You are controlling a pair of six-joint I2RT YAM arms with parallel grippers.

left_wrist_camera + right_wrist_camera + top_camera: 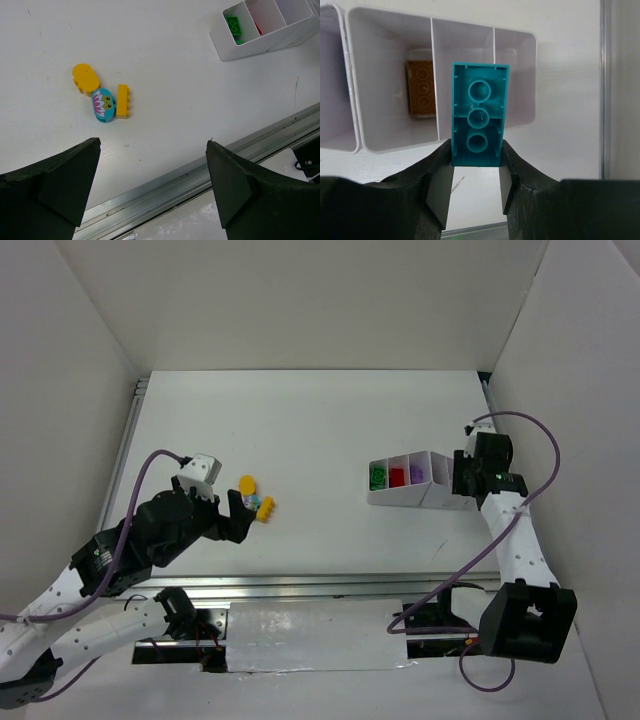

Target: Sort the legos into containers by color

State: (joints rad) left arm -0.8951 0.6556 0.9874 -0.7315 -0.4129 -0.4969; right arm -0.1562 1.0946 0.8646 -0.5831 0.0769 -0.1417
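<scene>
Teal brick (pixel 480 122) pinched between right pincer (pixel 476 172) tips, hollow underside to wrist camera, above white tray (pixel 516 75). Orange brick (pixel 422 89) in neighbouring compartment. Yellow disc (pixel 85 77), blue oval piece (pixel 103 105) and yellow brick (pixel 123 101) clustered touching on surface (pixel 175 75). Left pincer (pixel 152 145) above them, spread wide, empty.

I'm checking all three views and there is nothing to read: no letters, no numbers, no brand marks. The nearest thing to a sign is the printed picture on the teal oval brick (pixel 103 105). It lies on the bench at about nine o'clock in my left wrist view. The picture is a pink-and-white flower with two little eyes, and it carries no words.
</scene>
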